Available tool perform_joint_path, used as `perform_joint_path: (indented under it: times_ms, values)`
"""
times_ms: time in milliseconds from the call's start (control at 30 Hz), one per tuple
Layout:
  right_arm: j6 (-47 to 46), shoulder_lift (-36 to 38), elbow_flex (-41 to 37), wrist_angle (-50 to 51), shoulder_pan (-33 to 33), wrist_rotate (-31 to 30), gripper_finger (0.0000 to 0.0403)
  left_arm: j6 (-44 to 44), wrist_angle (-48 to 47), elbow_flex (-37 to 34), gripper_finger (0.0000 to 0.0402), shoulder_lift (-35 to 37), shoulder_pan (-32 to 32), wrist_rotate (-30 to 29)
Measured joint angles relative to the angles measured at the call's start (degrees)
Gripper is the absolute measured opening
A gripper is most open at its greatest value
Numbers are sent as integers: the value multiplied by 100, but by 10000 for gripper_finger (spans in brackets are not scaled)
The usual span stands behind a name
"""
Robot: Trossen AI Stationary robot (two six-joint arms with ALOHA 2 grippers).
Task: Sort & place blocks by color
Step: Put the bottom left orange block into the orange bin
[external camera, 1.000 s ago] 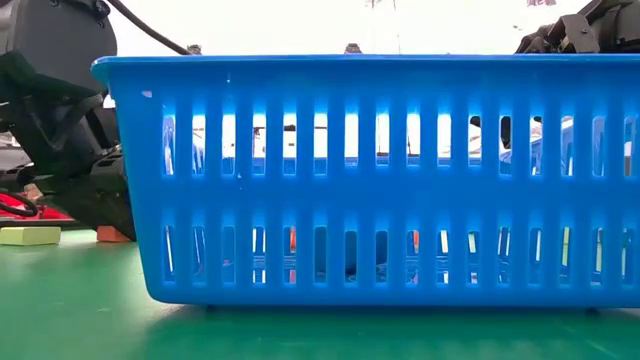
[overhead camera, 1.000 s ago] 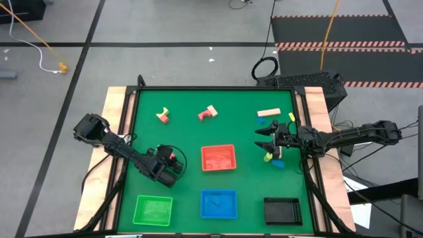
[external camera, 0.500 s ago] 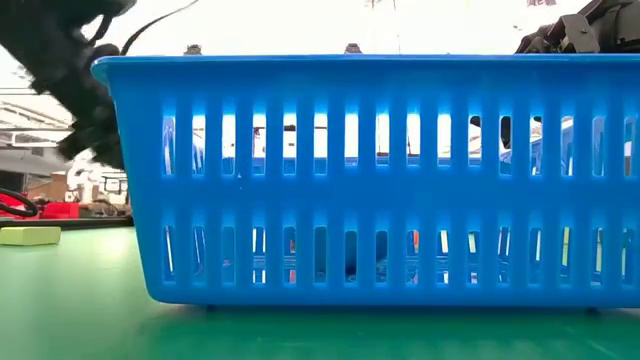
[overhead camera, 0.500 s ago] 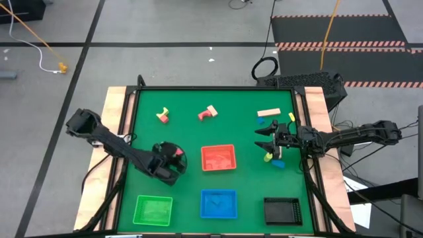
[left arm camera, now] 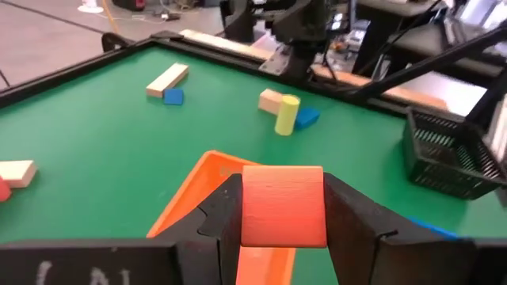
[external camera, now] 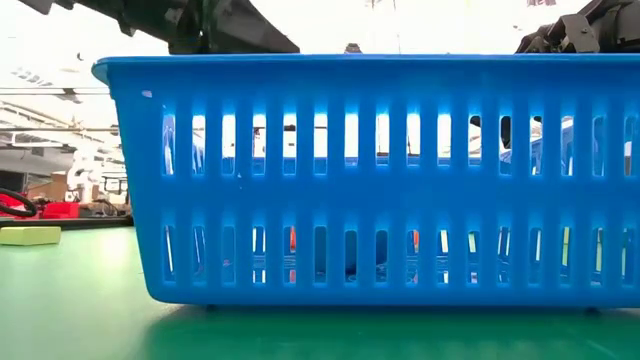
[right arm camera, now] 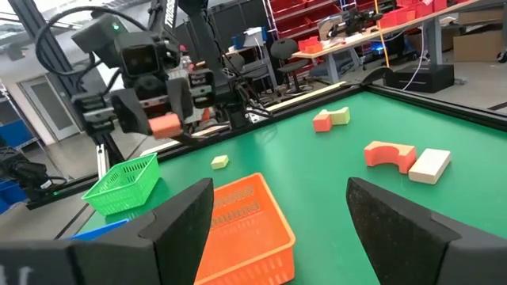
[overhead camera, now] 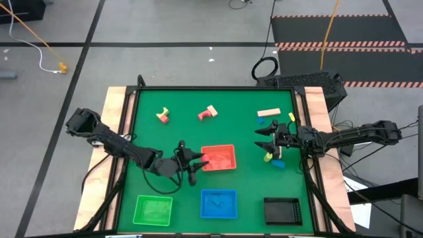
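Note:
My left gripper (overhead camera: 195, 162) hangs just off the left side of the red tray (overhead camera: 219, 158), shut on a red block (left arm camera: 283, 207). The right wrist view shows that block (right arm camera: 165, 124) well above the table. My right gripper (overhead camera: 262, 140) waits open near the table's right edge, with nothing between its fingers. Loose blocks lie on the green mat: a pink and yellow pair (overhead camera: 162, 116), a pink arch with a tan piece (overhead camera: 208, 113), a tan bar (overhead camera: 268, 113), and a yellow cylinder (overhead camera: 268, 157) beside a blue piece (overhead camera: 278, 163). My left gripper pinches the red block by two opposite sides (left arm camera: 247, 207) between its two fingers. The fingers come nearly level from the table's left, slanting a little down. The block is lifted clear, over the red tray's left rim (left arm camera: 207, 170).
A green tray (overhead camera: 153, 210), a blue tray (overhead camera: 219, 203) and a black tray (overhead camera: 282, 211) stand in a row along the near edge. The blue tray's wall (external camera: 370, 175) fills the low view, with a yellow block (external camera: 30, 236) to its left. The red tray lies at the centre.
My left gripper has risen from the mat with the red block and moved toward the table's right edge, up to the red tray. It has tipped from pointing down to nearly level and rolled. The block is now lifted clear.

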State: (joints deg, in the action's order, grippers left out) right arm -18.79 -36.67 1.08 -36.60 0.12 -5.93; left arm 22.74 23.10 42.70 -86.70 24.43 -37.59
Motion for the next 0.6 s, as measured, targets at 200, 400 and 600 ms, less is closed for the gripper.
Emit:
perform_joint_path:
  times_ms: [200, 400, 600]
  values:
    - [0, 1, 0, -12, 0, -2, 281, -148, -6, 0, 135, -134, -229, 82]
    - [-288, 0, 0, -916, -2, -2, 281, 28, 792, -2, 135, -854, -447, 506]
    - [-323, 4, 0, -2100, -2, -157, 281, -167, 1363, 4, 135, -1252, -599, 525]
